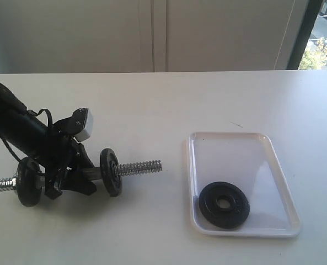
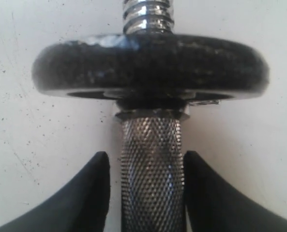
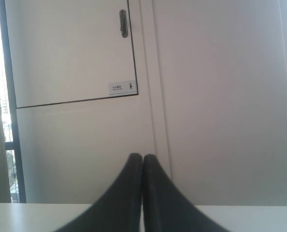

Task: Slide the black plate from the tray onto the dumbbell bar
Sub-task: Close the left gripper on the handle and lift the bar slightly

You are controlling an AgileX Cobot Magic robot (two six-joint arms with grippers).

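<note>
The black plate (image 1: pixel 224 205) lies flat in the near part of the white tray (image 1: pixel 237 134), on the right of the table. The dumbbell bar (image 1: pixel 141 167) rests on the table at the left, carrying two small black discs (image 1: pixel 111 171) and a bare threaded end pointing toward the tray. My left gripper (image 1: pixel 69 185) is down on the bar between the discs. In the left wrist view its fingers straddle the knurled grip (image 2: pixel 152 164), with a thin gap on one side, so the left gripper (image 2: pixel 145 157) is open. My right gripper (image 3: pixel 143 157) is shut and empty, facing a wall, and is outside the exterior view.
The white table (image 1: pixel 169 105) runs back to a pale wall of cabinet doors (image 1: pixel 152 33). A window (image 1: pixel 323 38) shows at the far right. One disc (image 2: pixel 150 65) stands on edge just beyond my left fingertips.
</note>
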